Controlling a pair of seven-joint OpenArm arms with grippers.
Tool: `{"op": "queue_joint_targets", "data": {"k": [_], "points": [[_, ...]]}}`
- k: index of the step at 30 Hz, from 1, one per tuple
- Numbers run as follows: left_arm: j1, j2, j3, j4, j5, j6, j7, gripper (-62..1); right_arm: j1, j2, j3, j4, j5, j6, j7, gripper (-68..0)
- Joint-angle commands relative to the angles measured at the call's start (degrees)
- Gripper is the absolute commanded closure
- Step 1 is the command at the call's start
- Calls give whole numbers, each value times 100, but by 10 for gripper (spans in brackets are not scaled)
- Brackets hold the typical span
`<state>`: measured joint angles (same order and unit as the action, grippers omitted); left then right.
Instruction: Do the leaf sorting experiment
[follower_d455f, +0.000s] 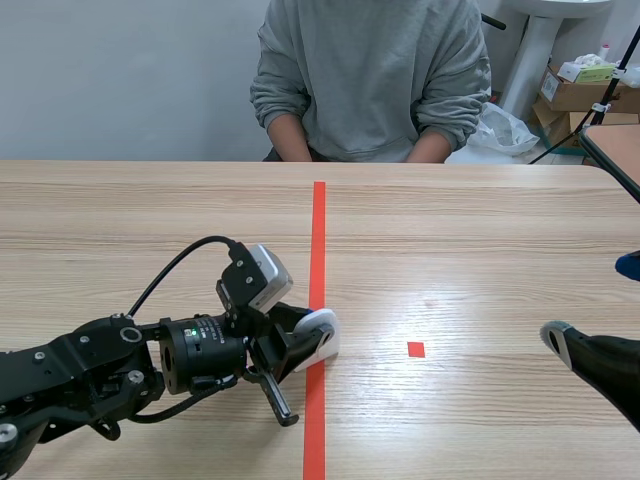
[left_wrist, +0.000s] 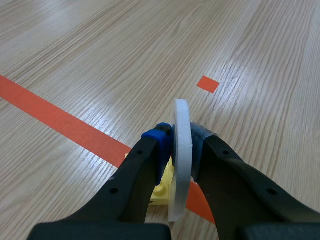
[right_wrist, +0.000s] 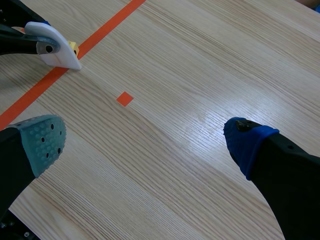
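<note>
white piece (left_wrist: 181, 150), yellow block (left_wrist: 161, 194), wood-grain table (left_wrist: 100, 50)

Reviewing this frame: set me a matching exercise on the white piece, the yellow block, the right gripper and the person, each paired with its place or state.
Things:
1. white flat piece
2. yellow block
3. right gripper
4. person

Places or states:
A. open, above bare table
B. across the table, at its far side
C. pinched edge-on in the left gripper
D. low beside the white flat piece, under the left gripper

Pairs: 1-C, 2-D, 3-A, 4-B
</note>
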<state>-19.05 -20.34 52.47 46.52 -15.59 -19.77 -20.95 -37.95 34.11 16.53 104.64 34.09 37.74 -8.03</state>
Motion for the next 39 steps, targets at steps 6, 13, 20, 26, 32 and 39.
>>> {"op": "queue_joint_targets", "data": {"k": [6,13,20,26,32,39], "points": [[-2,-70,-72,321,-42,-52,-195,-44,63,59,33,31,66,-17,35,-679],[413,-422,-804,1390,-105,-122,328,-44,63,59,33,31,66,-17,-2,-679],[964,-566,-2065,2063,-350,-254,632,-44,63,46,33,31,66,-17,-2,-679],[1464,-719,-3230,2459,-619,-402,927,-44,63,46,33,31,66,-17,-2,-679],[1880,-815,-4293,2566,-962,-400,1156,-44,63,46,33,31,66,-17,-2,-679],[2369,-863,-5508,2566,-1189,-391,1320,-44,63,46,33,31,66,-17,-2,-679]]}}
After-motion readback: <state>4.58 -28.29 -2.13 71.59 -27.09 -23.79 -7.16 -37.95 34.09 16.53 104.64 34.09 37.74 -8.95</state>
